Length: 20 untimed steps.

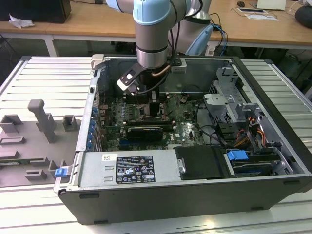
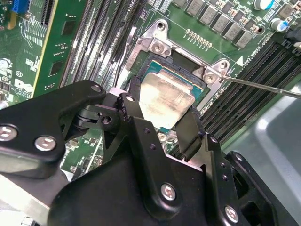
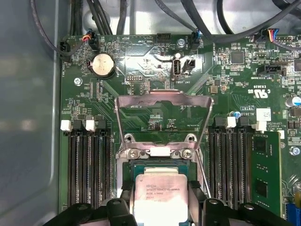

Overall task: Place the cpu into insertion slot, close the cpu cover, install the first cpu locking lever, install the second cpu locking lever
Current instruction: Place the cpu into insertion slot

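The cpu [image 2: 164, 100], a pale silver square chip, sits between my two black fingers, and my gripper [image 2: 162, 107] is shut on its edges. It rests at or just over the insertion slot [image 2: 157, 60], a square socket with a silvery rim on the green board. In the first wrist view the cpu [image 3: 160, 195] lies low in the socket [image 3: 155, 165] with my gripper [image 3: 160, 200] around it. The cpu cover [image 3: 163, 100], a thin metal frame, stands swung open beyond the socket. A thin locking lever [image 2: 263, 87] juts out beside the socket. In the exterior view my gripper [image 1: 153, 103] reaches down into the open computer case.
Long memory slots [image 3: 89, 165] flank the socket on both sides. A green card [image 3: 265, 179] stands upright next to them. A coin battery [image 3: 102, 65] and cables [image 3: 103, 14] lie past the cover. The case wall [image 3: 28, 117], power supply [image 1: 126, 168] and drive cage [image 1: 239, 112] hem in the board.
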Tool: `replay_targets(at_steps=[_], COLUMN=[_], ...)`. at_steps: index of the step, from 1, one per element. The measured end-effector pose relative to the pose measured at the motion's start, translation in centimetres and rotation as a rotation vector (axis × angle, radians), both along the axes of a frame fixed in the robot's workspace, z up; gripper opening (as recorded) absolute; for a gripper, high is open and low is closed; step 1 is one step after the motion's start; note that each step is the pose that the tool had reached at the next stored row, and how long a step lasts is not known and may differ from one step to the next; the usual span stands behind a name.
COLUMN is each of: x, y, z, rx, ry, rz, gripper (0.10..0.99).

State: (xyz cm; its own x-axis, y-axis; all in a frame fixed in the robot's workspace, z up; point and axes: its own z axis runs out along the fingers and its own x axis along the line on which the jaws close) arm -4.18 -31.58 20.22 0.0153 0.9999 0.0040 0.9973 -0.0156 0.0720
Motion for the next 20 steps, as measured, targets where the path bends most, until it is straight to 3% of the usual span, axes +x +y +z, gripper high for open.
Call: replay_targets(at_steps=[7, 9, 10, 13, 17, 20], x=[0.00, 0.00, 0.00, 0.00, 0.00, 0.00], y=[0.00, 0.00, 0.00, 0.00, 0.00, 0.00], z=[-0.29, -0.29, -0.30, -0.28, 0.54, 1.20], rx=[-0.001, -0.001, -0.001, -0.001, -0.001, -0.001], ry=[0.0001, 0.0001, 0.0000, 0.0000, 0.0001, 0.0009], rz=[0.000, 0.000, 0.000, 0.000, 0.000, 0.000], gripper=[0.541, 0.553, 0.616, 0.616, 0.616, 0.412])
